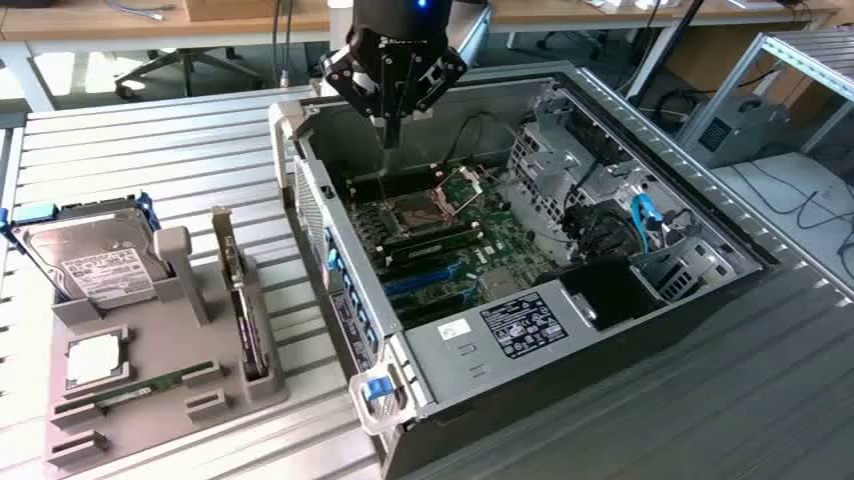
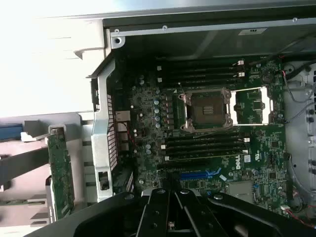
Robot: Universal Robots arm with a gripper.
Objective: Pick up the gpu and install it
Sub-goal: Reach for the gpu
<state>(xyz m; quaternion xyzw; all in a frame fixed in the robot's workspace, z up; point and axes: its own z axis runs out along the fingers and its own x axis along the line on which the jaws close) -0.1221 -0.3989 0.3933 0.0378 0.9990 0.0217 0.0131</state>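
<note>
The gpu (image 1: 238, 300) is a slim dark card with a metal bracket. It stands on edge in a slot of the grey holder tray (image 1: 200, 345), at the exterior view's left of the open computer case (image 1: 534, 345). In the wrist view the gpu (image 2: 60, 173) shows as a green-edged board beside the case wall. My gripper (image 1: 388, 135) hangs over the back of the case, above the motherboard (image 2: 148, 123) near the CPU socket (image 1: 416, 208). Its fingers are shut together with nothing between them. It is well apart from the gpu.
The tray also carries a silver hard drive (image 1: 96, 262), a square chip (image 1: 94, 358) and a narrow green memory stick (image 1: 140, 385). Blue expansion slots (image 1: 424, 278) lie on the motherboard, and drive cages and cables (image 1: 641, 225) crowd the case's far side. The table is slatted metal (image 1: 174, 150).
</note>
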